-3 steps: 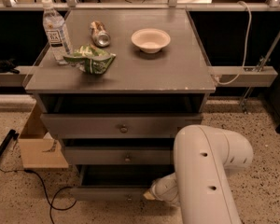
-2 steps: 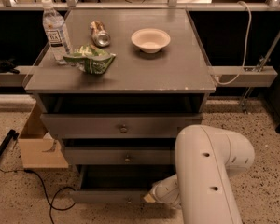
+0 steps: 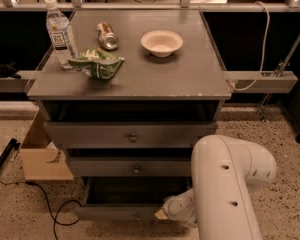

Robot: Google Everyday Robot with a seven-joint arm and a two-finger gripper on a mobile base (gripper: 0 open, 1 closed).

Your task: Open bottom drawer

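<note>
**1. Change.** The bottom drawer [image 3: 117, 213] stands further out from the desk [image 3: 140, 86] than it did a second ago. Its front sits lower in the camera view, and a wider dark cavity shows between it and the middle drawer [image 3: 135, 168]. I judge the opening to be well under way. I cannot tell whether the drawer has reached full travel.

**2. Hand.** The hand [image 3: 162, 213] is at the right end of the bottom drawer's front, below the right half of the desk's front. The white arm [image 3: 230, 184] hides most of it. It is shut, but I cannot tell whether it has hold of anything.

**3. Materials and shapes.**
- All three drawer fronts are flat grey wood with a small round centre knob. The top drawer [image 3: 132, 134] is slightly ajar.
- The desk top is matt grey, and its front edge is chipped near the right corner.
- The arm is smooth white plastic, rounded, with small dark holes.
- A clear plastic water bottle [image 3: 60, 34] stands at the left edge, and a crumpled green bag [image 3: 97, 65] lies just beside it.
- A metal can [image 3: 107, 36] lies on its side toward the rear.
- A shallow pale bowl [image 3: 161, 42] sits near the centre.
- An open cardboard box [image 3: 42, 156] rests on the speckled floor to the left of the desk.
</note>
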